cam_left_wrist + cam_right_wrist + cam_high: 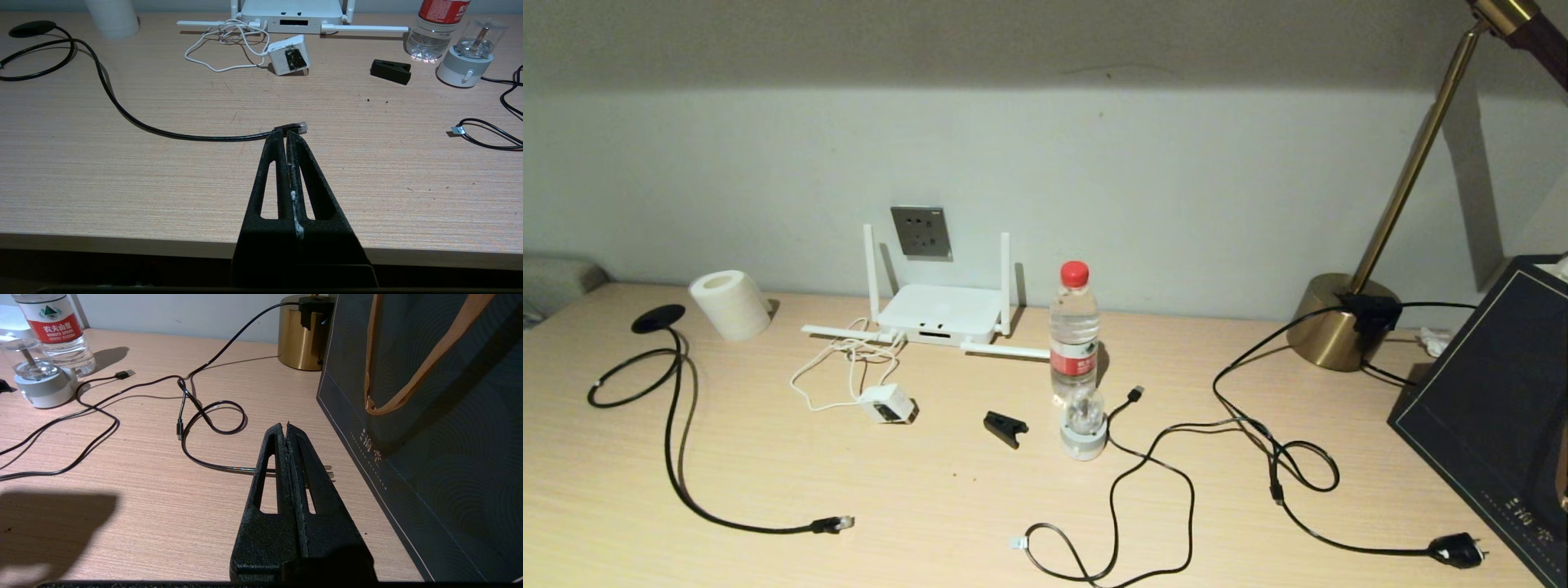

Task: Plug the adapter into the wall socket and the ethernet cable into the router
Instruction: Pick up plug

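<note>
I see the big desk first, and it is messy, so that is where my trouble could start. The dark bag sits at my right side, and my right gripper hangs just beside it with its fingers pressed flat together and nothing between them; if I swing that arm fast it could bump the bag. The gold lamp has a black cord with a chunky plug near there, and I could grab that plug by mistake. The router lies flat by the wall, right under the wall socket, with two antennas up and two lying on the desk; I think a hard push with a plug could slide it back. The water bottle stands just beside the router and could tip if an arm brushes it. The ethernet cable runs in a long loop on my left, and it could snag or drag when I lift it. The adapter rests on the desk in front of the router with its thin white cord in a tangle, and the cord may pull tight on the way to the socket. My left gripper is closed and empty, with its tip still short of the cable's small clear plug; if I forget to open the fingers, I will only poke the plug away.
</note>
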`<state>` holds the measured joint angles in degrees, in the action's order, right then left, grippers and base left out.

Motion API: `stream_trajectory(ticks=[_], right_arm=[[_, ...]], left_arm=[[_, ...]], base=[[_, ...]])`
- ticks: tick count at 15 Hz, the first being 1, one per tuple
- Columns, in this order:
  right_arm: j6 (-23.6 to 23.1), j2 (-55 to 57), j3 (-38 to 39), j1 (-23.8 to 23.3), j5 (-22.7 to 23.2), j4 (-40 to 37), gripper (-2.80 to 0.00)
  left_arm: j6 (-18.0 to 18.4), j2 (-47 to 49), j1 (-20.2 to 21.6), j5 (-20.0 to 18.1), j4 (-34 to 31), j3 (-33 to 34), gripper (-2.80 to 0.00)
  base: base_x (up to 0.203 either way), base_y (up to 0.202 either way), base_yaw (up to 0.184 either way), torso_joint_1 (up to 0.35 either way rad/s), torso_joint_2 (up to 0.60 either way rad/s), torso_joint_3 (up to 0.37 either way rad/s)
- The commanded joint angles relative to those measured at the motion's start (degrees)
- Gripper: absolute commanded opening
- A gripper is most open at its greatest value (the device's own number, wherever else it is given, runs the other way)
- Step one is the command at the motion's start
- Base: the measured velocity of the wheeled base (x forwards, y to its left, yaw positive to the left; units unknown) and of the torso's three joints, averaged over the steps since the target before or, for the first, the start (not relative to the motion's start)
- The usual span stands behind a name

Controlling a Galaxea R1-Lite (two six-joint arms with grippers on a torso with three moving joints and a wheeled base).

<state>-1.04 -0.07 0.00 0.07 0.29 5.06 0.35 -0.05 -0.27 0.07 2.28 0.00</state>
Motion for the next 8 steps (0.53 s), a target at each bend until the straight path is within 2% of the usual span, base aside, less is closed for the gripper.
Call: stream_trajectory(ticks=[1,3,5,8], right_arm=[[0.07,0.07,2.02,0.01,0.10,0.12,-2.80],[0.07,0.07,2.02,0.01,0.15,0.12,-2.80],[0.07,0.07,2.02,0.01,0.15,0.12,-2.80],[0.07,0.07,2.02,0.01,0.15,0.12,-2.80]], left_arm=[[0.21,0.05,0.00,0.10,-0.13,0.79,-2.80],[1.98,0.09,0.00,-0.29,0.64,-1.48,-2.80],[3.88,3.27,-0.01,-3.07,-0.14,-7.90,-2.80],[6.56,18.92,-0.84,-5.66,-0.19,-19.10,-2.80]], base=[[0.000,0.000,0.000,0.000,0.00,0.000],[0.000,0.000,0.000,0.000,0.00,0.000],[0.000,0.000,0.000,0.000,0.00,0.000],[0.000,0.000,0.000,0.000,0.00,0.000]])
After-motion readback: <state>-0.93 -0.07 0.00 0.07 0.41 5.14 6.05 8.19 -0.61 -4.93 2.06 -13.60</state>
